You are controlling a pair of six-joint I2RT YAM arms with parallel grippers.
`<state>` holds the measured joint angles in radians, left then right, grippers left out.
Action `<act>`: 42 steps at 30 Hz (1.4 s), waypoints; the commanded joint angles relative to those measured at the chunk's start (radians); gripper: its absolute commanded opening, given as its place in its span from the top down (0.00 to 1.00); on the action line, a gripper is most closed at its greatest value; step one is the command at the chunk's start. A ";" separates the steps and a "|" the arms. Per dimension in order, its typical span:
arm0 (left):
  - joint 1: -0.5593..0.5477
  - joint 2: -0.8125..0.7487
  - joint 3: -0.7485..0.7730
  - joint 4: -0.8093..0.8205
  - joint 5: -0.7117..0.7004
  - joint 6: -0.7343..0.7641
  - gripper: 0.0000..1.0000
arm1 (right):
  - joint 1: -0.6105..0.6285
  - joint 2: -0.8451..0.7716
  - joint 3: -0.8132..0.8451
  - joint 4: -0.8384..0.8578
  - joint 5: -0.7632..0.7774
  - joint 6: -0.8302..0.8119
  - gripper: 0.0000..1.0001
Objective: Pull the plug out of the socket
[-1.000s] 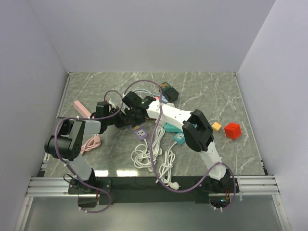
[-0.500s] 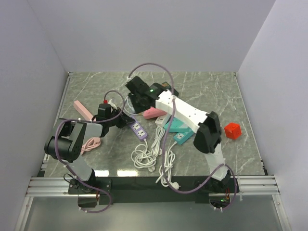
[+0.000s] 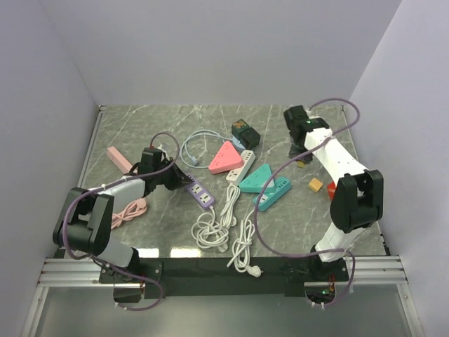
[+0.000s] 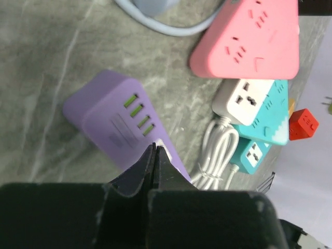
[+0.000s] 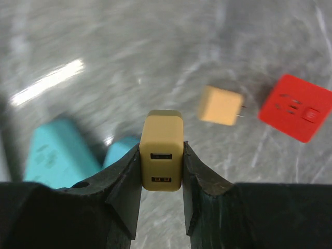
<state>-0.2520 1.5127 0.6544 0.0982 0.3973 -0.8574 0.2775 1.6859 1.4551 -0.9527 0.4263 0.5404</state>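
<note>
Blurred left of the tan plug (image 5: pixel 162 150): two teal blocks (image 5: pixel 57 153), sockets not readable; smeared behind it, the table (image 5: pixel 129 52).

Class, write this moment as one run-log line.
left gripper: shut, tips over purple power strip | right gripper: shut on tan USB charger

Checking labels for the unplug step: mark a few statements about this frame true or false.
1. The right pincer grips a tan plug. True.
2. The left pincer is open. False: it is shut, tips at the purple strip.
3. The plug sits in the purple strip. False: it is in the right pincer, across the table from that strip.
4. A red cube lies on the table beyond the plug. True.
</note>
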 commanded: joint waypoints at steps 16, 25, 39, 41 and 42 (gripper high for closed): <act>-0.092 -0.181 0.195 -0.415 -0.170 0.101 0.86 | -0.319 0.281 0.090 -0.069 0.095 0.181 0.84; -0.228 -0.123 0.275 -0.555 -0.394 0.020 0.36 | -0.331 0.219 0.091 -0.072 0.042 0.162 0.05; -0.342 0.162 0.416 -0.669 -0.583 -0.219 0.28 | -0.204 -0.064 0.140 -0.132 -0.046 0.079 0.02; -0.346 0.211 0.441 -0.661 -0.575 -0.216 0.28 | -0.163 -0.094 0.143 -0.139 -0.046 0.078 0.02; -0.348 0.228 0.451 -0.663 -0.577 -0.215 0.29 | -0.147 -0.100 0.143 -0.142 -0.050 0.082 0.02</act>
<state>-0.5884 1.7061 1.0538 -0.5457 -0.1471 -1.0431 0.0750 1.6253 1.5692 -1.0687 0.3943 0.6350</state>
